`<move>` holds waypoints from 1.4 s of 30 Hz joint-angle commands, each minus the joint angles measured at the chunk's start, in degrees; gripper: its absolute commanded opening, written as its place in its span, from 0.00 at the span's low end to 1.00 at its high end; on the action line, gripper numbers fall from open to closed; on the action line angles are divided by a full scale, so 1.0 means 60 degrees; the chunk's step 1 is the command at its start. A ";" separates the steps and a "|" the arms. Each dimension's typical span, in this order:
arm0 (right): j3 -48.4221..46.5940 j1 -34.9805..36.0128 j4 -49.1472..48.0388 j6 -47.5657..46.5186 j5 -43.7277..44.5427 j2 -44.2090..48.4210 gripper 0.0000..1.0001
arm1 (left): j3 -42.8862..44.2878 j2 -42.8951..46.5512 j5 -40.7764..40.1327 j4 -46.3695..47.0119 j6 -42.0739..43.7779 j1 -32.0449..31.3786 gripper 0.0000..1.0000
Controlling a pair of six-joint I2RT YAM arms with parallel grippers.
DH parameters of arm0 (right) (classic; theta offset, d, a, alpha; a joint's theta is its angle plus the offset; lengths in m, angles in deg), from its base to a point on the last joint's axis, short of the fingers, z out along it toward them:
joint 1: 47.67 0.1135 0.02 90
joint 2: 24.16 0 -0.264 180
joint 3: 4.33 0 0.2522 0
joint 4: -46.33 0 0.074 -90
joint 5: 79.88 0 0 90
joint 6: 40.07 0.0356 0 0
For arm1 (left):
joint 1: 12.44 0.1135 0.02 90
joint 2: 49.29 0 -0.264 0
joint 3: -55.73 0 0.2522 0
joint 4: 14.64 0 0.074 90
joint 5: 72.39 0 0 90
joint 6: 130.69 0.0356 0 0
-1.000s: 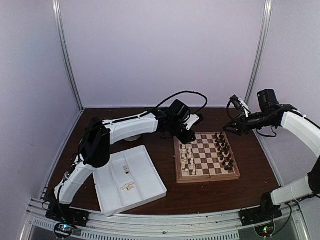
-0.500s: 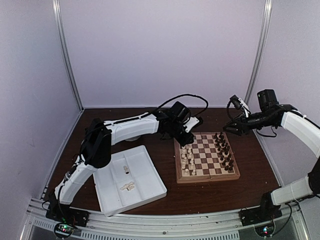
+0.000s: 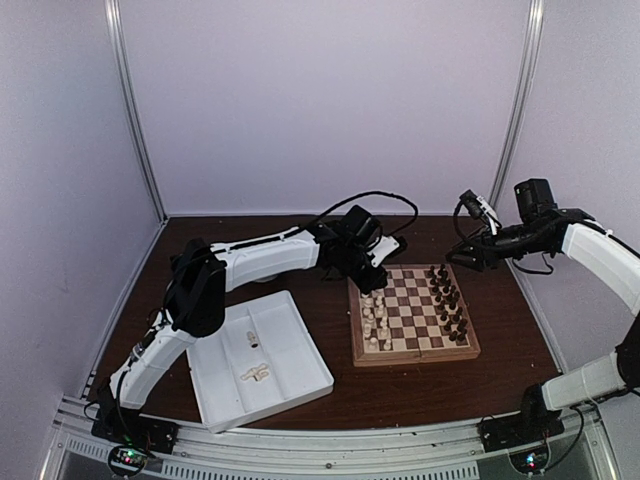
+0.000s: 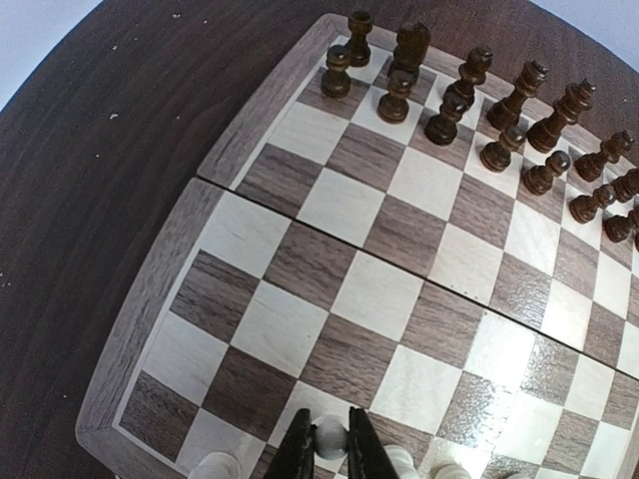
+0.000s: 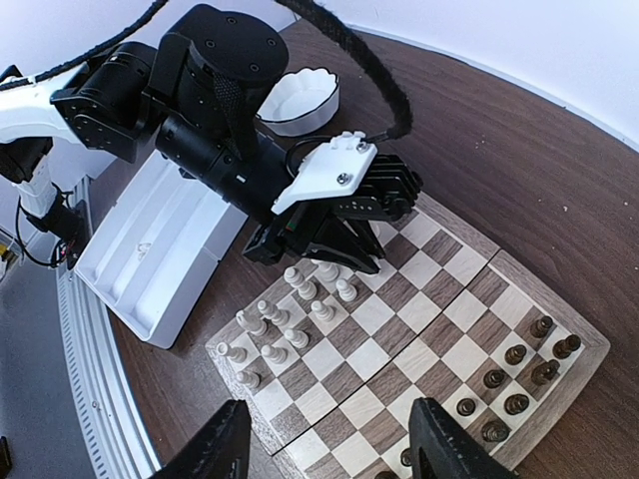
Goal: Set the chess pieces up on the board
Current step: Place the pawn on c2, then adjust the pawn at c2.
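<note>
The board (image 3: 415, 357) lies right of centre on the brown table. Cream chess pieces (image 3: 376, 318) crowd its left side and dark chess pieces (image 3: 448, 300) stand in two rows on its right side. My left gripper (image 3: 374, 272) is over the board's far left corner. In the left wrist view its fingers (image 4: 300, 449) are shut on the round head of a cream pawn (image 4: 330, 431) above a light square, beside other cream pieces. My right gripper (image 3: 460, 256) hovers open and empty above the board's far right corner; its fingers (image 5: 235, 444) frame the board (image 5: 589, 349).
A white divided tray (image 3: 300, 385) sits near left of the board, holding a few cream pieces (image 3: 255, 373). A white fluted bowl (image 5: 297, 100) stands behind the left arm. Purple walls close in the table.
The left wrist has shifted slightly over the board's far left corner and its cable has swung. The right arm has not moved.
</note>
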 commanded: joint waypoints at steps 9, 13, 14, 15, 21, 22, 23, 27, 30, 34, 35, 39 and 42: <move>0.0003 -0.0108 -0.0012 -0.0091 -0.0224 -0.0110 0.57 | 0.0398 -0.0175 -0.0161 0.0111 0.0171 -0.0012 0.18; 0.0002 -0.0108 -0.0015 -0.0095 -0.0228 -0.0124 0.57 | 0.0391 -0.0145 -0.0166 0.0111 0.0156 -0.0018 0.18; 0.0000 -0.0108 -0.0008 -0.0105 -0.0223 -0.0124 0.57 | 0.0397 -0.0136 -0.0160 0.0103 0.0156 -0.0015 0.19; 0.0002 -0.0108 -0.0009 -0.0104 -0.0217 -0.0115 0.57 | 0.0398 -0.0129 -0.0165 0.0097 0.0158 -0.0018 0.19; -0.0131 -0.0108 0.0124 -0.0303 0.0039 -0.0213 0.58 | 0.0410 0.0484 0.0080 0.0218 0.0034 -0.0016 0.24; -0.0242 -0.0108 0.0222 -0.0448 0.0219 -0.0276 0.57 | 0.0402 0.0686 0.0089 0.0254 0.0025 -0.0009 0.25; -0.0358 -0.0108 0.0276 -0.0558 0.0452 -0.0367 0.57 | 0.0388 0.0939 0.0060 0.0263 0.0032 -0.0019 0.27; -0.1033 0.0047 0.0629 -0.0829 0.1226 -0.1028 0.54 | -0.0255 0.2277 -0.0485 0.0261 0.0199 0.0039 0.34; -0.1587 0.0502 0.0945 -0.1213 0.2037 -0.1745 0.52 | -0.1164 0.3595 -0.0893 0.0113 0.0095 0.0278 0.38; -0.2458 0.1144 0.1109 -0.1500 0.2811 -0.3037 0.51 | -0.2125 0.4841 -0.2484 -0.0075 0.0141 0.0580 0.46; -0.2755 0.1283 0.1175 -0.1527 0.2949 -0.3380 0.51 | -0.2251 0.5045 -0.2676 -0.0176 0.0078 0.0671 0.47; -0.4038 0.1986 0.1736 -0.1672 0.3320 -0.4887 0.49 | -0.2870 0.5820 -0.1496 -0.1317 -0.1148 0.1552 0.46; -0.4790 0.2422 0.1941 -0.1748 0.3442 -0.5835 0.48 | -0.4972 0.6901 -0.1025 -0.0987 -0.1822 0.2409 0.44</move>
